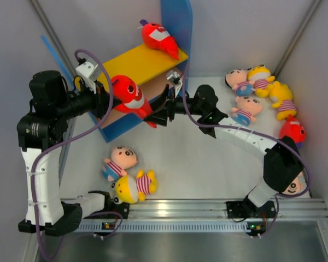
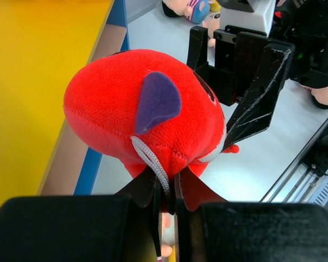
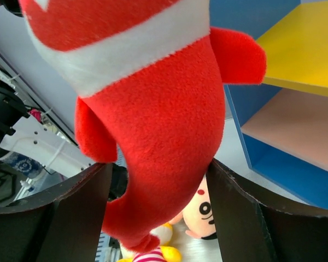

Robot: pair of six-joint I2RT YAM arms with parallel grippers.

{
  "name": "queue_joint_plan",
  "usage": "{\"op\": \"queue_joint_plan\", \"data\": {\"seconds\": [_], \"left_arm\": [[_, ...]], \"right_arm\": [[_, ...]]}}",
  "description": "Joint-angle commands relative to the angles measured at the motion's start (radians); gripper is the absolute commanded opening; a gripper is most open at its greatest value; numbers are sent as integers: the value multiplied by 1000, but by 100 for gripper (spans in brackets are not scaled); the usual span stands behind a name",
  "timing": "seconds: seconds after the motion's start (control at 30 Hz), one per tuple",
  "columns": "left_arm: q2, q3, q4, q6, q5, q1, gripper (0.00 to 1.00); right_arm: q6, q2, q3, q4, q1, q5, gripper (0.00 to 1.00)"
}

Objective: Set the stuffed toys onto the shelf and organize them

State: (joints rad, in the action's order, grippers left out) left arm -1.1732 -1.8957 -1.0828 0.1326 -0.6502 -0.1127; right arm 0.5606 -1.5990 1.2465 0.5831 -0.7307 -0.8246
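My left gripper (image 1: pixel 108 101) is shut on the back of a red shark (image 1: pixel 128 94) and holds it in the air in front of the shelf (image 1: pixel 136 63). In the left wrist view the jaws (image 2: pixel 167 191) pinch the shark (image 2: pixel 126 109) at its grey loop. My right gripper (image 1: pixel 157 112) is open, its fingers on either side of the shark's tail (image 3: pixel 153 125), right finger touching it. The right gripper also shows in the left wrist view (image 2: pixel 246 82). A second red shark (image 1: pixel 158 38) lies on the yellow top board.
A pink-faced doll (image 1: pixel 120 161) and a yellow doll (image 1: pixel 134 185) lie near the left base. Several dolls (image 1: pixel 259 82) and a red shark (image 1: pixel 292 130) lie at the right wall. Another doll (image 1: pixel 292 186) lies under the right arm.
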Motion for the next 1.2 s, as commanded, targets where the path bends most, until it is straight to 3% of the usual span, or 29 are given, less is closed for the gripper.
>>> {"op": "queue_joint_plan", "data": {"seconds": [0.0,0.1,0.23,0.3,0.37,0.4,0.47,0.5,0.53,0.57,0.6,0.67,0.7,0.8,1.03,1.17], "left_arm": [[11,-57,67,-16,-86,-1,0],[7,-77,69,-18,-97,-1,0],[9,-77,69,-11,-95,-1,0],[10,-66,67,-11,-89,-1,0],[9,-63,69,-10,-78,-1,0],[9,-60,69,-11,-59,-1,0],[9,-57,69,-5,-22,-1,5],[10,-51,69,-5,6,-1,24],[10,-46,69,-5,86,-1,64],[12,-42,67,1,136,-1,84],[14,-31,67,2,185,-1,98],[14,-19,70,10,381,-2,99],[15,-7,70,13,456,-2,99],[21,20,83,25,679,-1,99],[56,67,90,50,705,-1,99],[58,84,89,61,704,-1,99]], "right_arm": [[6,8,67,43,-19,2,69],[-60,11,77,-32,-18,33,79],[-45,-2,59,-16,10,25,77],[-24,-13,62,0,20,4,67],[7,-7,50,62,19,-11,48],[15,-1,44,72,19,-11,34],[-16,25,48,16,19,37,21],[-46,36,57,-27,19,70,17],[-118,46,97,-98,20,111,14],[-155,57,128,-238,17,160,10],[-192,57,163,-332,17,292,0],[-258,27,313,-489,17,545,0],[-274,7,371,-650,17,621,0],[-309,-105,608,-846,16,824,0],[-395,-421,1067,-945,-6,1093,0],[-406,-545,1168,-877,-47,1134,0]]}}
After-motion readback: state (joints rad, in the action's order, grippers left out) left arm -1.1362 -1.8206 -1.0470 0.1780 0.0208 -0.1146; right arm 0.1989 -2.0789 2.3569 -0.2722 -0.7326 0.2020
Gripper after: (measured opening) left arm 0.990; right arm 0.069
